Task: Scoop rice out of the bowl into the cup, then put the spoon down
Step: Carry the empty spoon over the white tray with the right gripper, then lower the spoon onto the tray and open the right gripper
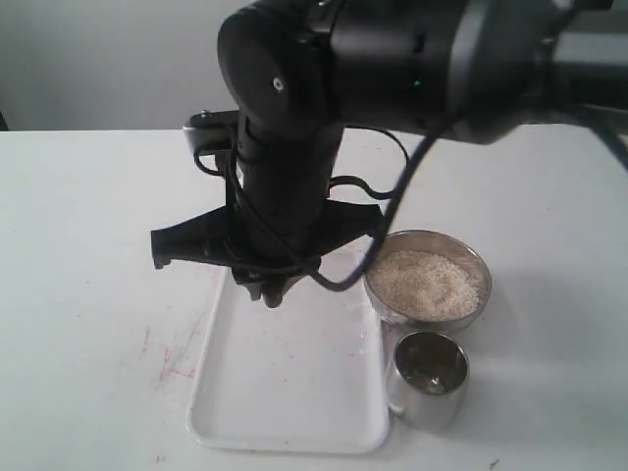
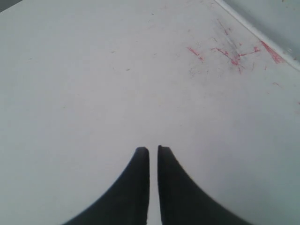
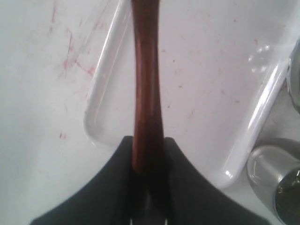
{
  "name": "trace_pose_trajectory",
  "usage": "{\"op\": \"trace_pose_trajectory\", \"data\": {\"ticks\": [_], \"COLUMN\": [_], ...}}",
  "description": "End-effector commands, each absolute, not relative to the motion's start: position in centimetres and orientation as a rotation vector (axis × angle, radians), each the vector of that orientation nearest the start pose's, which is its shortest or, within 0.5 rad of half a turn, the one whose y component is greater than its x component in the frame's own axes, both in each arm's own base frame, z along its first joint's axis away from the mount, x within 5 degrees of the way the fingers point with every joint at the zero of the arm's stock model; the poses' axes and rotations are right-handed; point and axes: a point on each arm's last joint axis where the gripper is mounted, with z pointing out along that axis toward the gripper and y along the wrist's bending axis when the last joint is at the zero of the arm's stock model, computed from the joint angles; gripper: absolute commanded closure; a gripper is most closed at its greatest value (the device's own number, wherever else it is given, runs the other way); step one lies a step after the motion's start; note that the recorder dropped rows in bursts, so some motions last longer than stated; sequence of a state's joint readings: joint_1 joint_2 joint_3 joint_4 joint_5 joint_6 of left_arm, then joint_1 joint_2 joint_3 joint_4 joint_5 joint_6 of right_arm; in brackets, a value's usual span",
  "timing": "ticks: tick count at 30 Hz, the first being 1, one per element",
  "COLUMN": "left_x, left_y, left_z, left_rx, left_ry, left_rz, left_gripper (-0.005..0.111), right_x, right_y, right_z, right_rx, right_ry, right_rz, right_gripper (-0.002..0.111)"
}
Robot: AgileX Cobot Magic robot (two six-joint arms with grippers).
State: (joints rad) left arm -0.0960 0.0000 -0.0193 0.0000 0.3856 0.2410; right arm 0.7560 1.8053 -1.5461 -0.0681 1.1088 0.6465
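Note:
My right gripper (image 3: 147, 140) is shut on the handle of the dark reddish-brown wooden spoon (image 3: 146, 89), which reaches out over the white tray (image 3: 206, 70); its scoop is out of frame. In the exterior view the gripper (image 1: 270, 292) hangs over the tray's far end and the arm hides the spoon. The steel bowl (image 1: 477, 259) right of the tray holds a heap of rice (image 1: 427, 285). The steel cup (image 1: 429, 378) stands just in front of the bowl, and also shows as the cup (image 3: 276, 180) beside the tray's corner. My left gripper (image 2: 153, 149) hovers over bare table, slightly open and holding nothing.
The white tray (image 1: 294, 392) lies lengthwise left of the bowl and cup. Red scribble marks (image 1: 172, 368) stain the white table (image 1: 78, 294) to the tray's left. The right arm's bulky black body (image 1: 294, 128) blocks the middle of the exterior view.

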Motion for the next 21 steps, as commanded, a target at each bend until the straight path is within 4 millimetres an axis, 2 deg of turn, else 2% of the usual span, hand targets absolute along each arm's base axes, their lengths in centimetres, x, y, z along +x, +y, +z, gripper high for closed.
{"op": "trace_pose_trajectory", "data": {"ticks": [1, 5, 14, 21], "left_x": [5.1, 5.1, 5.1, 5.1], "left_y": [-0.5, -0.5, -0.5, -0.5], "left_z": [17.8, 17.8, 17.8, 17.8], "left_rx": [0.318, 0.318, 0.318, 0.318], "left_ry": [1.882, 1.882, 1.882, 1.882], "left_rz": [0.083, 0.083, 0.083, 0.083], "left_gripper": [0.092, 0.092, 0.092, 0.092], "right_x": [29.4, 29.6, 30.2, 31.0], "right_y": [25.1, 25.4, 25.9, 26.2], "right_z": [25.0, 22.6, 19.5, 18.1], "right_rx": [0.007, 0.064, 0.146, 0.171], "right_ry": [3.043, 3.139, 3.186, 3.162], "right_rz": [0.095, 0.107, 0.035, 0.065], "right_gripper": [0.108, 0.108, 0.108, 0.108]}}
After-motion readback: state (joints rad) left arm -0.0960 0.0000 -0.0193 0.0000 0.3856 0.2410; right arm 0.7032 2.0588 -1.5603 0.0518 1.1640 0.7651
